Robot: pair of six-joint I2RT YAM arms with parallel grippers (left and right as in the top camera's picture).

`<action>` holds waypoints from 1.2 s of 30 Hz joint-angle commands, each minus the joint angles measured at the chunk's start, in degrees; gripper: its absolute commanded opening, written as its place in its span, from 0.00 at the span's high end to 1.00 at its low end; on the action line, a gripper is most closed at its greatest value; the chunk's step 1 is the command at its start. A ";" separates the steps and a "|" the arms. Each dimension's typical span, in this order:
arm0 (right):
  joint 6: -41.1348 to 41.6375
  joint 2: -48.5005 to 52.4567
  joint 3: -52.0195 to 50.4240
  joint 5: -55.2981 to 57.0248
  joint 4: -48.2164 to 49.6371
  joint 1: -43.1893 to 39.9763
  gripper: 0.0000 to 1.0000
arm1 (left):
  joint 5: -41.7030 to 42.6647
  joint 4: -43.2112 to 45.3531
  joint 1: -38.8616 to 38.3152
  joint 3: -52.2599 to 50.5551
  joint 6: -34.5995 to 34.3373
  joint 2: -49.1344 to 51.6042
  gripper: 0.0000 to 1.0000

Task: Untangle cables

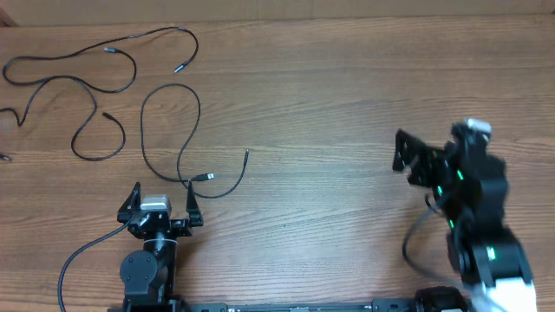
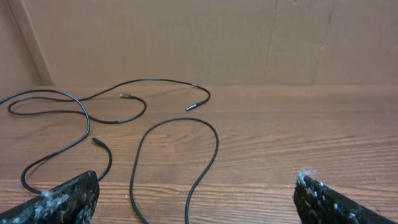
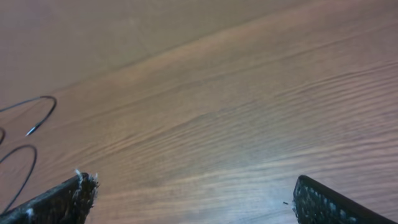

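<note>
Several thin black cables lie loose on the left of the wooden table. The nearest cable makes a tall loop just in front of my left gripper. That gripper is open and empty. In the left wrist view this loop runs down between the open fingers on the table. A farther cable and a third one wind across the far left; their plugs also show in the left wrist view. My right gripper is open and empty at the right, far from the cables, fingers spread.
A cardboard wall stands along the table's far edge. Cable ends show at the left edge of the right wrist view. A thin black robot wire trails from the left gripper.
</note>
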 commanded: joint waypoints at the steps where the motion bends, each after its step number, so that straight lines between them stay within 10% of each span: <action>1: -3.48 -10.27 -5.79 -2.78 0.46 -1.62 0.00 | 0.28 0.07 0.52 -0.20 1.11 -0.48 0.00; 36: -10.71 -41.81 -35.95 -8.17 29.20 -5.99 0.00 | 0.28 0.07 0.52 -0.22 1.11 -0.48 0.00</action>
